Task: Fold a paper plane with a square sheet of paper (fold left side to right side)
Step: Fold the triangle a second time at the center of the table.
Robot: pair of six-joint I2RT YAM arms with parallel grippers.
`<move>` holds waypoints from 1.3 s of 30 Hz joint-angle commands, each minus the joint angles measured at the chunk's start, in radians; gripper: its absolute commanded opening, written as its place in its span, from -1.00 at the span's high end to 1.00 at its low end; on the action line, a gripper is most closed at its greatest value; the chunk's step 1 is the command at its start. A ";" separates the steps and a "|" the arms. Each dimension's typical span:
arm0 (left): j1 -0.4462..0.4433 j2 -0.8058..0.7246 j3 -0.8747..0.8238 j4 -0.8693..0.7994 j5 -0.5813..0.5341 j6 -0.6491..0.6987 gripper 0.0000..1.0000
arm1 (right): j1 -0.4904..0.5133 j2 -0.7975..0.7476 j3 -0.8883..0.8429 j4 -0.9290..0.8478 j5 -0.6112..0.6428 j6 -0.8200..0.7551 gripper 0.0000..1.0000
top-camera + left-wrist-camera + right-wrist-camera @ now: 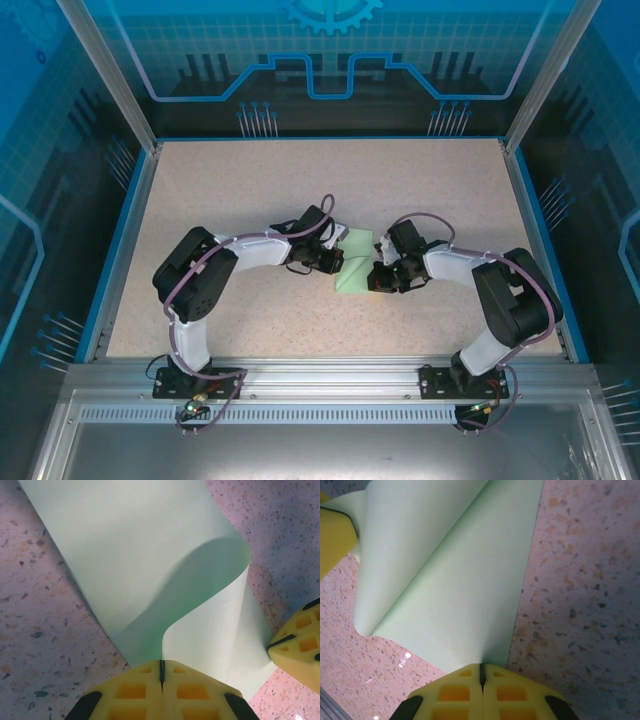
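- Paper lies mid-bench between the two arms, with its near end lifted off the surface and pinched from both sides.
- Left end effector is closed. Its pads meet on a flap of the paper that curls up and over in a soft loop, and nothing is creased there yet.
- Right end effector is likewise closed, clamped on the near corner of the flatter layer. That layer runs away from it along the bench.
- By the look of it, the left-to-right fold is begun but not finished: the lifted side arches over the lower layer and is not pressed flat.
- What seems left to do is to bring the edges flush and press the crease, then make the nose and wing folds. No dart shape shows.
- From above, both wrists cover the paper's sides, so it is hard to tell whether its edges line up.
- Farther out, the paper's far end is cut off in both wrist views. Any crease under the loop is hidden.
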 commanded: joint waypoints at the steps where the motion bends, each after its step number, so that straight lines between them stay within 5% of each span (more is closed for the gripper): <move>1: 0.009 0.022 0.029 -0.029 -0.011 0.031 0.93 | 0.017 0.031 0.000 -0.069 0.045 -0.015 1.00; 20: 0.008 0.078 0.039 -0.023 -0.003 0.027 0.92 | 0.018 0.026 0.006 -0.072 0.037 -0.020 1.00; 31: 0.007 0.081 0.015 -0.015 0.008 0.021 0.92 | -0.072 -0.076 -0.012 0.198 -0.223 0.108 1.00; 39: 0.008 0.082 0.015 -0.011 0.013 0.018 0.92 | -0.035 0.046 0.103 0.251 -0.195 0.169 1.00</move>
